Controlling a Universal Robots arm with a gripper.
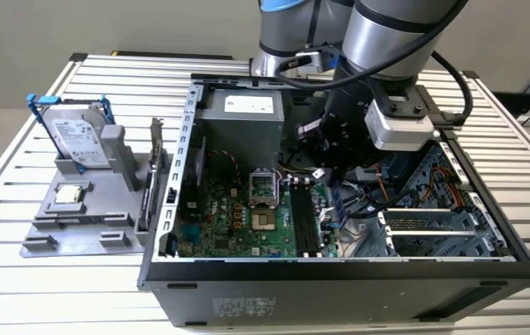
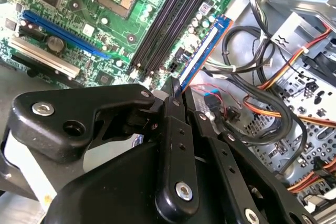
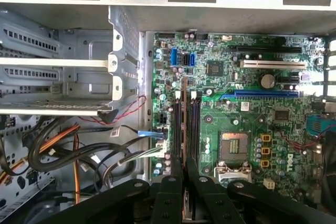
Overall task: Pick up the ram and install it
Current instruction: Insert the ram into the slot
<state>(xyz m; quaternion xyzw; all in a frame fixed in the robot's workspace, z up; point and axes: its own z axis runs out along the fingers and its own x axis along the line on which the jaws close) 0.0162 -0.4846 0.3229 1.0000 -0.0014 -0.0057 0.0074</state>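
Observation:
The ram (image 2: 206, 51) is a long thin stick seen nearly edge-on, with my gripper (image 2: 176, 94) shut on its near end. In the first wrist view the ram (image 3: 185, 124) shows as a narrow line running out from the gripper (image 3: 184, 170), lying along the black memory slots (image 3: 193, 129) on the green motherboard (image 3: 247, 119). It hangs above the board, and I cannot tell whether it touches a slot. In the exterior view the arm's wrist (image 1: 397, 129) reaches down into the open computer case (image 1: 339, 279), just behind the memory slots (image 1: 304, 218).
Loose cables (image 2: 262, 93) and a metal drive cage (image 1: 432, 223) crowd the side of the slots. The processor socket (image 1: 260, 187) lies on their other side. Outside the case, a grey stand (image 1: 79, 223) carries a hard drive (image 1: 79, 139), a silver chip (image 1: 70, 194) and a bracketed card (image 1: 158, 164).

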